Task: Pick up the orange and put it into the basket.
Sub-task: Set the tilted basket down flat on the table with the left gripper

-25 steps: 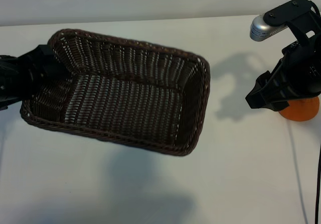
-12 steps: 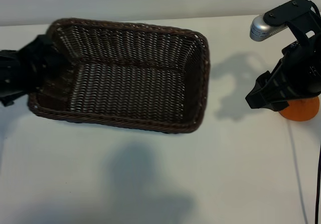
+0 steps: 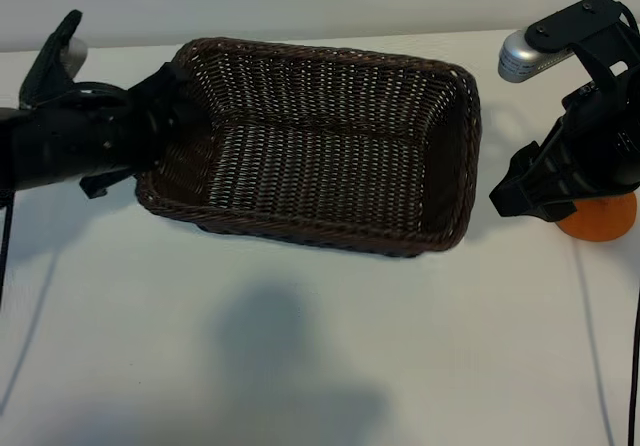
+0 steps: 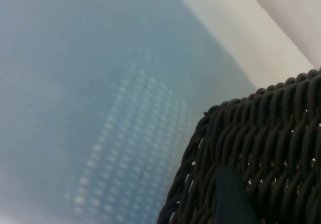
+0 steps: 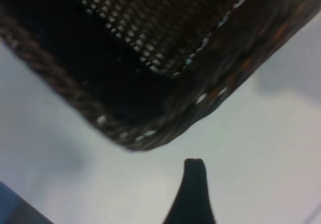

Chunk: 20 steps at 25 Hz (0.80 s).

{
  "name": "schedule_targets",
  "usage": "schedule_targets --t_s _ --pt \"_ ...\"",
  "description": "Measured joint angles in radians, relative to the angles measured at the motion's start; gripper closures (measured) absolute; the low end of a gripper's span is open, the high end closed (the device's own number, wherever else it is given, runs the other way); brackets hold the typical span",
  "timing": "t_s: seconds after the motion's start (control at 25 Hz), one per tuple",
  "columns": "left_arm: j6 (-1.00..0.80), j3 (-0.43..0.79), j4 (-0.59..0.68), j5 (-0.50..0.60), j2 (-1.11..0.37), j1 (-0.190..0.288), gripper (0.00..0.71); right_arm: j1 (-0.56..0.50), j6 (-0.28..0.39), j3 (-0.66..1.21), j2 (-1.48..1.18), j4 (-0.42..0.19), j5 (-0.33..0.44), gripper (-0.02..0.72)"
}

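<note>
1. Basket (image 3: 320, 156): it is held up over the table (image 3: 300, 366) by the left gripper, just above centre of your exterior view, long axis running from 9 to 3 o'clock, open side up, nothing inside it.
2. Left gripper (image 3: 165, 116): at 9 o'clock, at the basket's short end. Its jaws are clamped on that end's rim (one dark finger (image 4: 233, 199) shows against the weave in the left wrist view, inside the wall).
3. Left arm (image 3: 60, 141): a dark mass reaching in from the 9 o'clock edge, lying low over the table.
4. Orange (image 3: 600, 216): at 3 o'clock, on the table near the frame's edge, well apart from the basket; you see only its lower half, the rest covered by the right arm.
5. Right gripper (image 3: 530, 191): at 3 o'clock, between basket and orange, above the table and beside the orange. Its jaws stand wide apart and hold nothing (one fingertip (image 5: 194, 184) shows in the right wrist view, over bare table, near the basket's corner (image 5: 150, 133)).
6. Wrist camera (image 3: 530, 56): a silver cylinder on a black bracket, at 2 o'clock above the right gripper.
</note>
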Motion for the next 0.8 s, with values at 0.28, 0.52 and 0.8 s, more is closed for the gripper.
schedule_targets --t_s 0.28,0.52,0.8 --pt "0.004 -0.001 -0.047 -0.068 0.054 -0.040 0.305 0.000 0.000 0.000 0.000 0.000 0.000 0.112" --pt "0.005 -0.001 -0.090 -0.094 0.086 -0.044 0.305 0.000 0.000 0.000 0.000 0.000 0.001 0.112" --pt "0.004 -0.001 -0.100 -0.122 0.086 -0.044 0.305 0.000 0.000 0.000 0.000 0.000 0.001 0.112"
